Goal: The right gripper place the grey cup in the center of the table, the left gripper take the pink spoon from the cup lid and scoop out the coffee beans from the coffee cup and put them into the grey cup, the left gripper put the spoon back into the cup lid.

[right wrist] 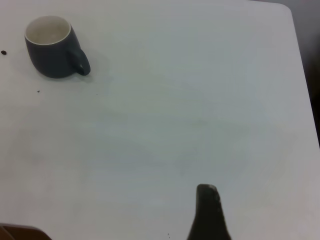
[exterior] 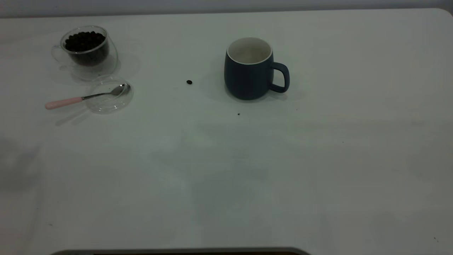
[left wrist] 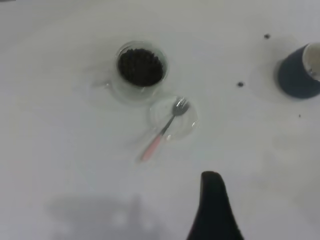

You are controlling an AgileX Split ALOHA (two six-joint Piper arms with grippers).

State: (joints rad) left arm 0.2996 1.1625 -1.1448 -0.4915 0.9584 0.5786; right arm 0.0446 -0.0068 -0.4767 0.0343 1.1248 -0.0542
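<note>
Exterior view: one grey cup (exterior: 249, 72) stands upright mid-worktop (exterior: 318, 170). Well to its left sit one coffee cup (exterior: 86, 49) of coffee beans (exterior: 84, 41) and one cup lid (exterior: 109, 96) holding one pink spoon (exterior: 76, 99). One stray bean (exterior: 189, 82) lies between.

Left wrist view: one finger of the left hand (left wrist: 214, 210) hangs above the worktop near the spoon; whether it is open or closed, I cannot tell.

Right wrist view: one finger of the right hand (right wrist: 209, 215), well apart from the grey cup; its state cannot be told either.

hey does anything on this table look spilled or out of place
One stray coffee bean lies loose on the table, between the cup lid and the grey cup. Otherwise nothing stands out.
</note>
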